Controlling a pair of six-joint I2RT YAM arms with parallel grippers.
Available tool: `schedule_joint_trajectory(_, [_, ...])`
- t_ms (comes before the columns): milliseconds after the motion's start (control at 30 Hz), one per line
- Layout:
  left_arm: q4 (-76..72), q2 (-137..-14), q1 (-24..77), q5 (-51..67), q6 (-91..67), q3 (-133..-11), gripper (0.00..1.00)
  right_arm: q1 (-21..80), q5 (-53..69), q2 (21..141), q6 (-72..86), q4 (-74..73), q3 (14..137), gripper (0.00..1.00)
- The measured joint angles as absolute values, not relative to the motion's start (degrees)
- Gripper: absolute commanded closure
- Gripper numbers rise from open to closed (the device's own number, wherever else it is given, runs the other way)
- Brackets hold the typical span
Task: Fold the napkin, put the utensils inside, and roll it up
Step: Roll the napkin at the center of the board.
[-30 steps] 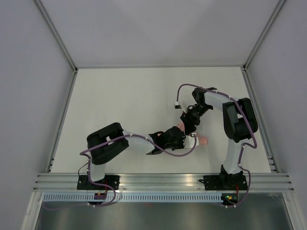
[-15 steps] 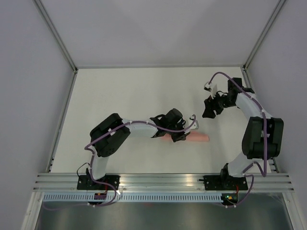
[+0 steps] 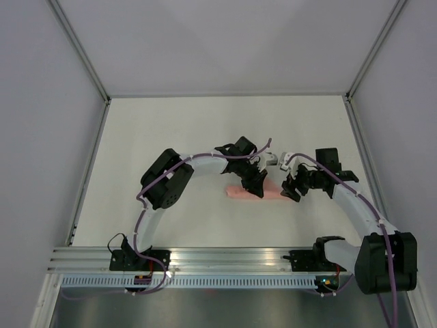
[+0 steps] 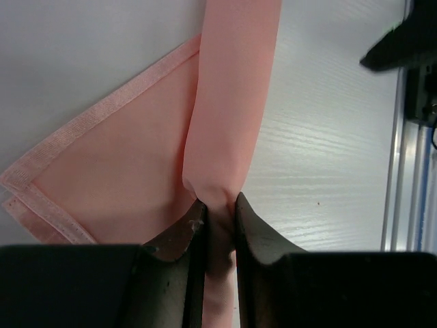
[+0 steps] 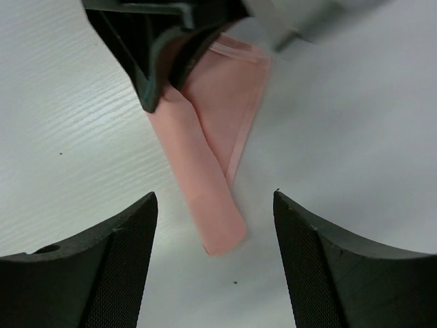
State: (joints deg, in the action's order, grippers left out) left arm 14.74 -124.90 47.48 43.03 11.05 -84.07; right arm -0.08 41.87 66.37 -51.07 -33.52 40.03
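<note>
The napkin point(image 3: 240, 193) lies just below the middle of the overhead view, on the white table point(image 3: 171, 137). It is rolled into a narrow pink tube running left to right. The left gripper point(image 3: 254, 183) comes in from the upper left and sits right on the tube, a little right of its middle. In the left wrist view its two fingers are pressed together on the roll. The pink cloth is squeezed into the thin slot between them, and the tube runs from there to the top of the frame. Left of the tube in that view, a flat corner of the cloth with a stitched hem lies spread on the table, not yet wound in.

The right gripper point(image 3: 292, 188) stands just beside the right end of the roll in the overhead view. In the right wrist view its fingers are spread wide at the lower left and lower right of the frame. The rounded free end of the tube lies in the gap between them, apart from both. I cannot tell how high the fingers are above the table. At the top left of that view, the left gripper's dark fingers pinch the roll farther along, with the flat corner of cloth to their right.
</note>
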Motion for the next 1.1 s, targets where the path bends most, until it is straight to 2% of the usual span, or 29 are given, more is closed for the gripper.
schedule_joint_trajectory(233, [21.3,-129.5,45.4,50.4,8.3,-89.8,0.98,17.1,33.4,61.5,-50.6,-23.9,31.7,0.25])
schedule_joint_trajectory(500, [26.7,-132.6,44.5,55.1,5.3,-93.2,0.98,29.2,21.7,61.6,-50.3,-14.6,25.8,0.26])
schedule_joint_trajectory(667, [28.5,-133.1,44.5,56.2,4.4,-93.4,0.97,36.0,15.4,65.0,-49.6,-8.8,23.7,0.34])
schedule_joint_trajectory(700, [28.8,-133.1,44.5,56.3,4.3,-93.4,0.96,37.1,14.4,66.1,-49.5,-7.6,23.6,0.37])
schedule_joint_trajectory(767, [29.2,-133.2,44.5,56.5,4.0,-93.4,0.92,38.3,12.8,67.4,-49.3,-5.3,23.6,0.49])
schedule_joint_trajectory(867, [29.8,-133.2,44.5,56.5,3.6,-93.4,0.77,38.8,10.8,69.0,-48.7,-3.2,23.6,0.66])
schedule_joint_trajectory(900, [29.8,-133.2,44.5,56.4,3.3,-93.4,0.67,38.9,10.6,69.3,-48.7,-3.1,23.6,0.69])
schedule_joint_trajectory(967, [29.9,-133.2,44.4,56.0,2.6,-93.4,0.62,38.9,10.2,69.4,-48.1,-3.0,23.7,0.75])
schedule_joint_trajectory(1000, [29.9,-133.1,44.4,56.0,2.0,-93.4,0.57,38.9,10.2,69.5,-48.0,-3.3,23.9,0.76])
schedule_joint_trajectory(1100, [29.8,-132.1,44.2,54.7,-0.2,-93.1,0.53,38.8,10.3,70.0,-47.7,-4.5,24.9,0.78])
